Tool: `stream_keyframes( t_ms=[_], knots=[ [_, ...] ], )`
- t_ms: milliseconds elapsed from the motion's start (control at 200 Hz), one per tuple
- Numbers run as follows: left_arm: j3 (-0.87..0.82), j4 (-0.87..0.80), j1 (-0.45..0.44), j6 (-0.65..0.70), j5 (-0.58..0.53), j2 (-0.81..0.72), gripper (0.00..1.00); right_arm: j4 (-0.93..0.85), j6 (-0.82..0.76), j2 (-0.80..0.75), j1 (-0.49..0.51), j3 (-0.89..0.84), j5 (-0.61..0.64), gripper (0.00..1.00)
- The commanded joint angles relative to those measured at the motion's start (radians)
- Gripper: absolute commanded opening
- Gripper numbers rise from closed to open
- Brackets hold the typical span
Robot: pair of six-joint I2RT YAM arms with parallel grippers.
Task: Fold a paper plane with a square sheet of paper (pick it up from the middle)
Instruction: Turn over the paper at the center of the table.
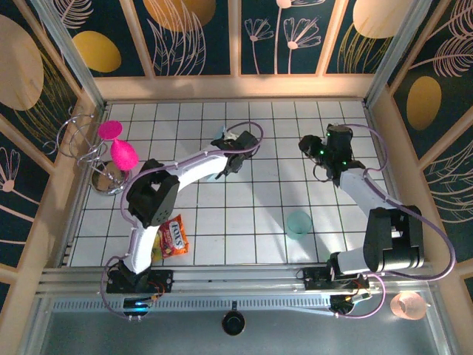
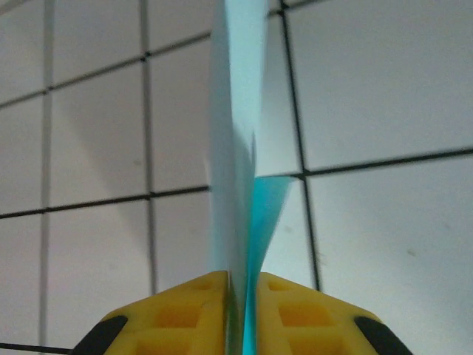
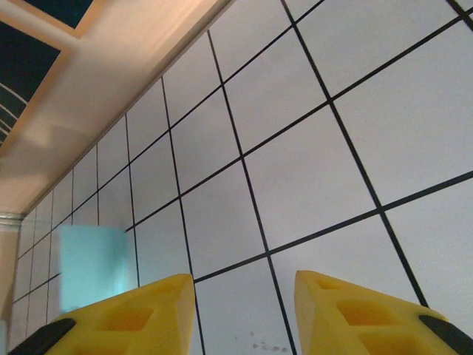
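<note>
The square sheet of paper [image 2: 233,148] is light blue and folded, and in the left wrist view it stands edge-on, rising from between the yellow fingers. My left gripper [image 2: 240,279] is shut on its lower edge; a darker teal layer splays slightly to the right. Seen edge-on, it cannot be told whether this is a paper plane. In the top view the left gripper [image 1: 233,150] is over the middle back tiles. My right gripper [image 1: 309,146] hovers about two tiles to its right. It [image 3: 244,279] is open with bare tile between its fingers. A light-blue patch of the paper [image 3: 92,266] shows at the left.
A translucent teal cup [image 1: 298,223] stands on the tiles near the right arm. An orange snack pack [image 1: 174,237] lies by the left arm's base. Pink objects [image 1: 123,151] and a wire stand [image 1: 81,140] occupy the left edge. Wooden walls [image 1: 229,87] enclose the table.
</note>
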Motion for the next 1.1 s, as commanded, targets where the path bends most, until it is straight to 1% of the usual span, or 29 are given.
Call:
stream_keyframes(
  t_ms=[0,85,165,295,375,425,556,656,741,836,866,996,1096],
  knots=[
    [-0.016,0.079,-0.004,-0.039,0.167,0.007,0.23,-0.016,0.018,-0.022,-0.009,-0.010,0.018,0.40],
    [-0.047,0.138,0.002,-0.055,0.266,0.002,0.31,-0.013,0.023,-0.016,-0.009,-0.013,0.011,0.40],
    [-0.081,0.195,0.015,-0.064,0.360,-0.017,0.37,-0.014,0.022,-0.005,-0.008,-0.009,-0.001,0.40],
    [-0.165,0.319,0.053,-0.088,0.514,-0.098,0.47,-0.011,0.014,0.025,0.002,0.008,-0.040,0.41],
    [-0.225,0.396,0.080,-0.109,0.597,-0.157,0.53,-0.009,0.000,0.057,0.030,0.029,-0.076,0.41],
    [-0.265,0.433,0.100,-0.126,0.622,-0.195,0.55,-0.007,-0.010,0.079,0.066,0.044,-0.087,0.41],
    [-0.388,0.497,0.158,-0.176,0.624,-0.299,0.65,-0.027,-0.042,0.171,0.197,0.119,-0.104,0.42],
    [-0.500,0.529,0.198,-0.213,0.581,-0.379,0.73,-0.016,-0.037,0.249,0.304,0.174,-0.115,0.43],
    [-0.591,0.552,0.231,-0.247,0.552,-0.455,0.80,-0.008,-0.019,0.328,0.379,0.227,-0.139,0.43],
    [-0.696,0.595,0.260,-0.280,0.528,-0.525,0.89,-0.013,-0.004,0.415,0.433,0.294,-0.145,0.43],
    [-0.721,0.608,0.267,-0.289,0.520,-0.547,0.91,-0.009,-0.001,0.447,0.472,0.320,-0.151,0.42],
    [-0.827,0.672,0.288,-0.318,0.517,-0.616,0.99,-0.034,0.016,0.559,0.528,0.414,-0.165,0.41],
    [-0.862,0.678,0.295,-0.324,0.510,-0.646,0.99,-0.054,0.022,0.625,0.543,0.465,-0.158,0.40]
  ],
)
